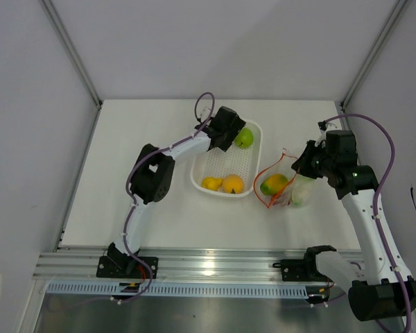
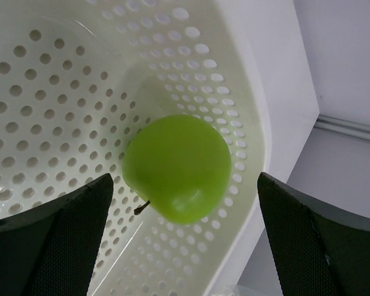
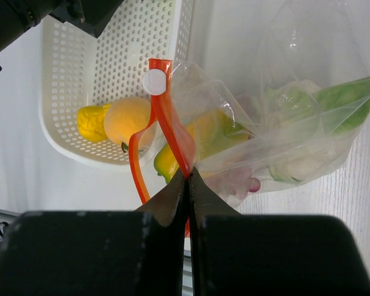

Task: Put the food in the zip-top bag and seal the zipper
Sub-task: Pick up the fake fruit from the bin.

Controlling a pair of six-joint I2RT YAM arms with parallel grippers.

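My left gripper (image 1: 227,129) hangs over the far end of the white basket (image 1: 218,161) with its fingers spread wide, holding nothing. The green apple (image 2: 176,166) sits right between them in the basket's corner, untouched as far as I can tell. Nearer to me in the same basket lie a yellow fruit (image 1: 211,183) and an orange fruit (image 1: 232,183), touching each other. Just right of the basket, the zip-top bag (image 1: 291,194) rests on the table (image 1: 125,125) with its mouth toward the basket. Inside it I see the mango (image 1: 273,184). Through the crinkled plastic there is also something white with a green leaf that I take for the cauliflower (image 3: 299,166), and a reddish grape bunch (image 3: 237,185). My right gripper (image 3: 188,176) is pressed together, pinching the zipper (image 3: 166,117) strip so the mouth gapes in a loop. I judge the job about half done: three pieces are bagged, three wait in the basket, the apple looks like my next pick, and the zipper is unsealed
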